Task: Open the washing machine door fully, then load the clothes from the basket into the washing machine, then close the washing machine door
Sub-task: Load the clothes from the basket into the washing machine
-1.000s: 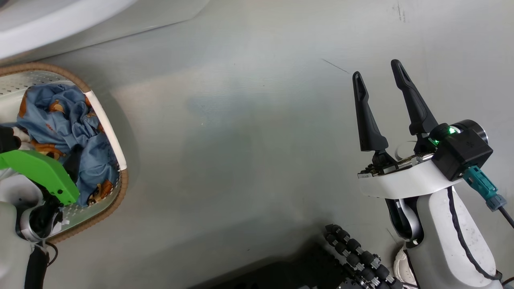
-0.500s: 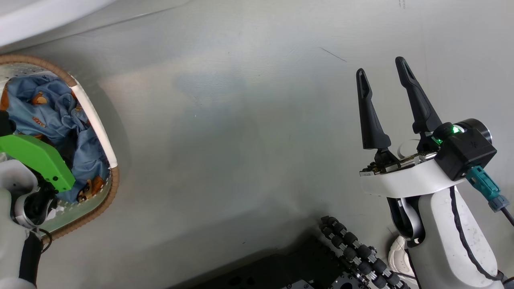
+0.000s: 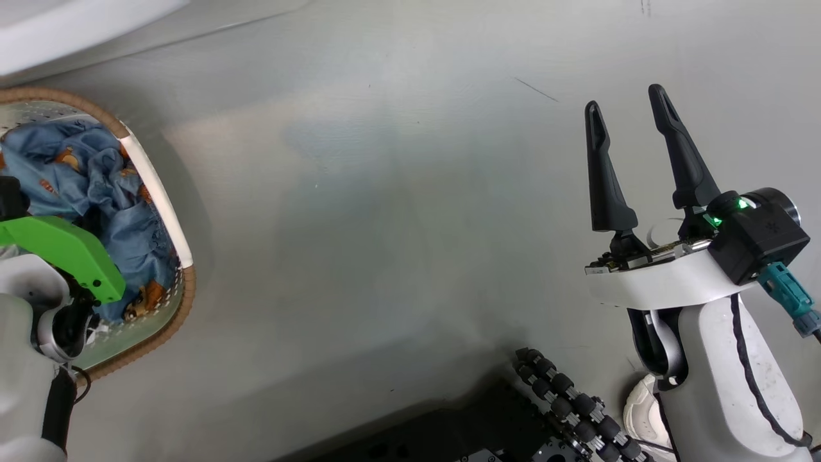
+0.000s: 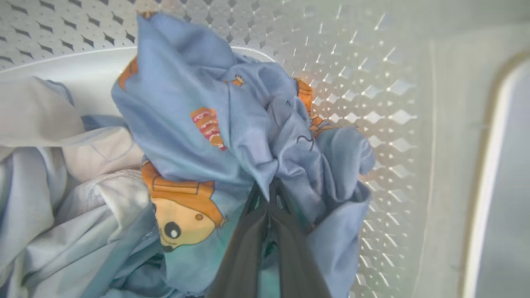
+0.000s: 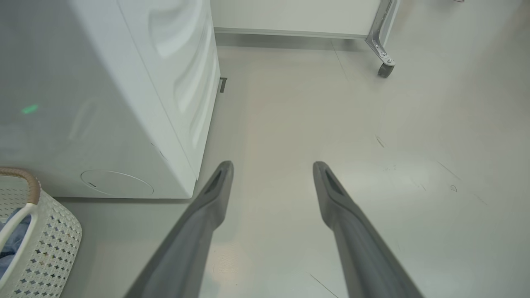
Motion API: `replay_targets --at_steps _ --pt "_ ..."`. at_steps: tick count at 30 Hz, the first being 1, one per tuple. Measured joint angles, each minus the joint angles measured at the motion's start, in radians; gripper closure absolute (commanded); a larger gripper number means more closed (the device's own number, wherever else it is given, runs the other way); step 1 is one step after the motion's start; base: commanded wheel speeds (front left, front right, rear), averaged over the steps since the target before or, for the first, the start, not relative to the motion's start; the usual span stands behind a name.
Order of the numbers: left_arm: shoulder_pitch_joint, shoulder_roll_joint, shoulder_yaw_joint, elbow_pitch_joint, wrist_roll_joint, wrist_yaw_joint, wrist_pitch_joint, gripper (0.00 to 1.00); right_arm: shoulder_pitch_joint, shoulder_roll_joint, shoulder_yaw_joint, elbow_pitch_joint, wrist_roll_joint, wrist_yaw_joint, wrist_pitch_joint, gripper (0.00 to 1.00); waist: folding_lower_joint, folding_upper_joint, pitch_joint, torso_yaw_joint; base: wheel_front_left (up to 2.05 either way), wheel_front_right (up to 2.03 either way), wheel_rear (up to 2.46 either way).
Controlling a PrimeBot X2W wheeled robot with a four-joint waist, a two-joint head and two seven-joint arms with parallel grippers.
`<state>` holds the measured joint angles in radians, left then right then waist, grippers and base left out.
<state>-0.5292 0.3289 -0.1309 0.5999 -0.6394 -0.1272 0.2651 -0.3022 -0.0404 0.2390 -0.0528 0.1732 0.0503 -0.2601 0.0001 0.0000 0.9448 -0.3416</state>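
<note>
Left wrist view | left pincer [image 4: 268, 194] now clamped on clothes [image 4: 198, 124] | right pincer [image 5: 272, 166] agape

bright even light; soft sheen on floor [image 3: 385, 192]; wrist views fairly clear.

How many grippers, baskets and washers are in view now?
Long-fingered dark grippers: 2 (left gripper, right gripper)
Cream perforated plastic basket with brown rim: 1
Big white washing machine: 1
Total: 4
</note>
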Motion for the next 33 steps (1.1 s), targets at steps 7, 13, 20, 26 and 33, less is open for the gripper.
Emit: replay_targets --at_steps 7,13,20,26,33 --pt "-0.004 -0.050 -0.024 0.014 0.007 0.000 -0.111 1.00 -0.030 0.000 -0.030 0.010 -0.013 0.000 0.000 0.00 -0.0001 0.0000 -0.047 0.026 0.00 0.00 0.00" --pt "0.013 -0.091 -0.016 0.037 0.006 0.000 -0.219 1.00 -0.040 -0.001 -0.052 0.024 -0.038 0.002 0.000 0.00 -0.0001 0.0000 -0.110 0.065 0.00 0.00 0.00" --pt "0.063 -0.140 -0.029 0.034 -0.011 0.000 -0.332 1.00 -0.040 -0.003 -0.089 0.044 -0.052 0.011 0.000 0.00 -0.0001 0.0000 -0.197 0.124 0.00 0.00 0.00" --pt "0.108 -0.168 -0.035 0.005 -0.024 0.000 -0.429 1.00 -0.035 -0.020 -0.125 0.059 -0.053 0.020 0.000 0.00 -0.0001 0.0000 -0.278 0.178 0.00 0.00 0.00" --pt "0.175 -0.187 -0.061 -0.038 -0.021 0.000 -0.509 1.00 0.021 -0.029 -0.160 0.072 -0.056 0.030 0.000 0.00 -0.0001 0.0000 -0.379 0.232 0.00 0.00 0.00"
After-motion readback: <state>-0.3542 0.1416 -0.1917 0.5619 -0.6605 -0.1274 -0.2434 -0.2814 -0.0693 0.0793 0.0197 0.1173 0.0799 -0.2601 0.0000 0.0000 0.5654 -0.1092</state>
